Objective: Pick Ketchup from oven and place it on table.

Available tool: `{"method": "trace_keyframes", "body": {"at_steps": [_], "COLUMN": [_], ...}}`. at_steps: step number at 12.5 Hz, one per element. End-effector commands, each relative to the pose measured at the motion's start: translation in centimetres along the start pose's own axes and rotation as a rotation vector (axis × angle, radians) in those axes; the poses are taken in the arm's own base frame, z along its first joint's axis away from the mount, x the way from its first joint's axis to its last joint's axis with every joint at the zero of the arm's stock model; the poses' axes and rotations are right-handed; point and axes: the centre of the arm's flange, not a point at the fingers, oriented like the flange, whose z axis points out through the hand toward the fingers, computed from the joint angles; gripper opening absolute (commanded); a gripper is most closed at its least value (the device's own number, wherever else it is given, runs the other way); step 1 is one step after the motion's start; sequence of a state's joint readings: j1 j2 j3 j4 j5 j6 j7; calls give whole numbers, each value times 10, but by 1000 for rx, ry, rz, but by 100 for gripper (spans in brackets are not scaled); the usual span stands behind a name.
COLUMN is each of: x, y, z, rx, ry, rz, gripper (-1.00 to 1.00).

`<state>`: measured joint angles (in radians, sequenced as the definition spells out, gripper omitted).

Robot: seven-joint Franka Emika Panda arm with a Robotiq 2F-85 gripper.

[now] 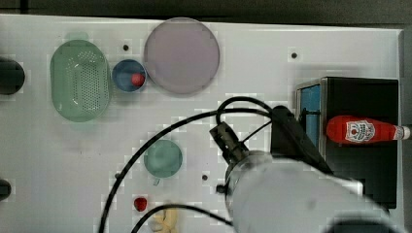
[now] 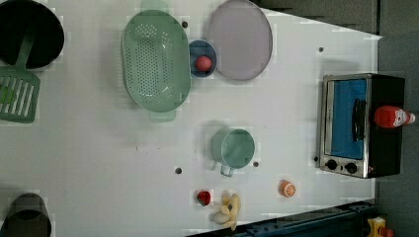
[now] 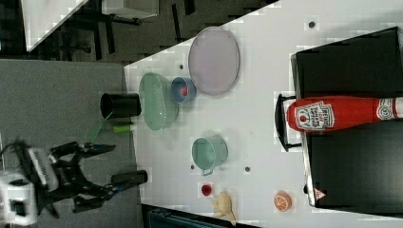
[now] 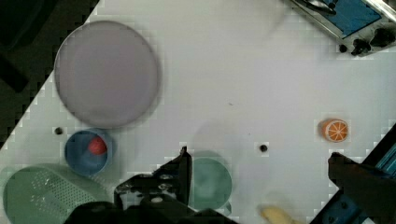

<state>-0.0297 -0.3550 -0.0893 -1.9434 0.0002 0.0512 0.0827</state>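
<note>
The ketchup (image 1: 362,131) is a red bottle with a white label. It lies on its side on the black top of the oven (image 1: 359,97), with its base over the door handle. It also appears in the left view (image 2: 393,117) and the right view (image 3: 332,114). The oven's blue glass door and knobs (image 4: 355,18) appear in the wrist view. My gripper (image 4: 261,172) hangs high over the white table (image 1: 252,63), to the right of the green cup. It is open and holds nothing, well away from the ketchup. The right view also has the gripper (image 3: 114,164), with its fingers spread.
A green colander (image 1: 80,80), a blue bowl with a red ball (image 1: 129,75) and a lilac plate (image 1: 181,56) sit at the far side. A green cup (image 1: 163,158), an orange slice (image 2: 287,188), a banana (image 2: 227,210) and a small red fruit (image 2: 204,197) lie nearer. My arm (image 1: 291,194) covers part of the top view.
</note>
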Motion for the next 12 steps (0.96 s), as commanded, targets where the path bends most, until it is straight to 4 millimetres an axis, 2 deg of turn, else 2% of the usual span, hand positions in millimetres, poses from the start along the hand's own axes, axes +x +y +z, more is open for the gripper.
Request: {"method": "trace_keyframes", "body": {"at_steps": [1,3,4,7,9,11,12], "x": [75,115,144,207,247,264,276], "y": [36,59,75,109,128,131,136], "z": [27,54,73,104,134,151,169], "rx": [3,-17,-17,22,0,-39,-58], "ry": [-22,-47,-39,62,123,133,117], "rz": [150,238,297,422,489,513,548], "gripper": [100,100,100,100,100,100,100]}}
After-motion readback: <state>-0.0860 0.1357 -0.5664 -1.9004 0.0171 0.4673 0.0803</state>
